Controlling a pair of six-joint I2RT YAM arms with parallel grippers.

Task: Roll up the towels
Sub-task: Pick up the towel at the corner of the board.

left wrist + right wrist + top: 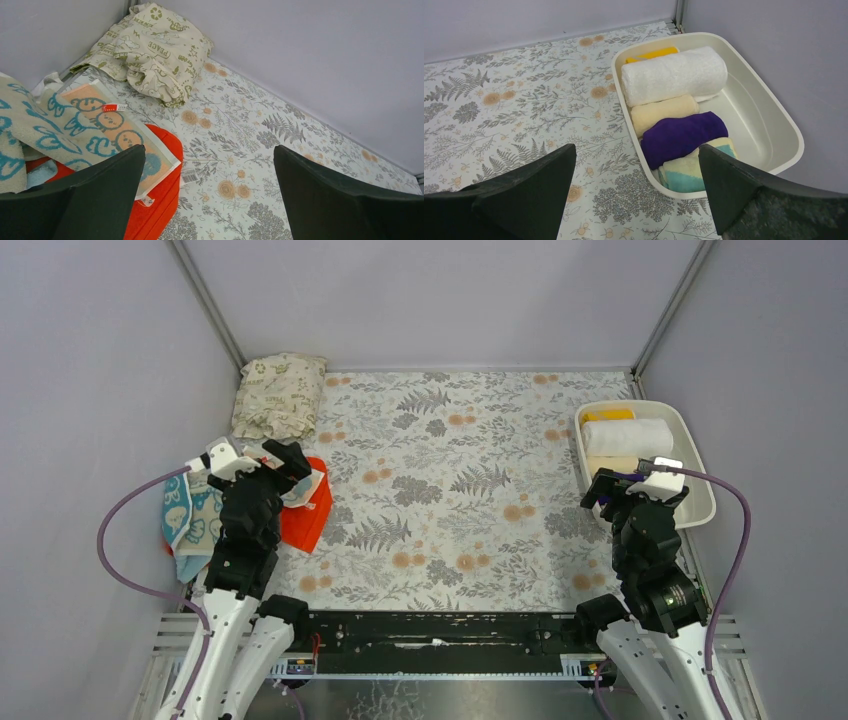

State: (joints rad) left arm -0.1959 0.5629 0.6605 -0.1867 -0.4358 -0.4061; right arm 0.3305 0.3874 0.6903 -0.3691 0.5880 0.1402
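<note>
Left tool [209, 152] and right tool [637, 150], both open.
Left above loose towels [75, 127]; right above tray [759, 120] of rolled towels [674, 75].

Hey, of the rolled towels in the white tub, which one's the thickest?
The white roll, clearly fatter than the rest, lying between the thin yellow roll at the far end of the tub and the cream roll.

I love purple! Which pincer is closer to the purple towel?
Right. The right pincer hangs open right by the purple towel in the white tub; the left pincer is across the mat, by the orange-red towel.
</note>
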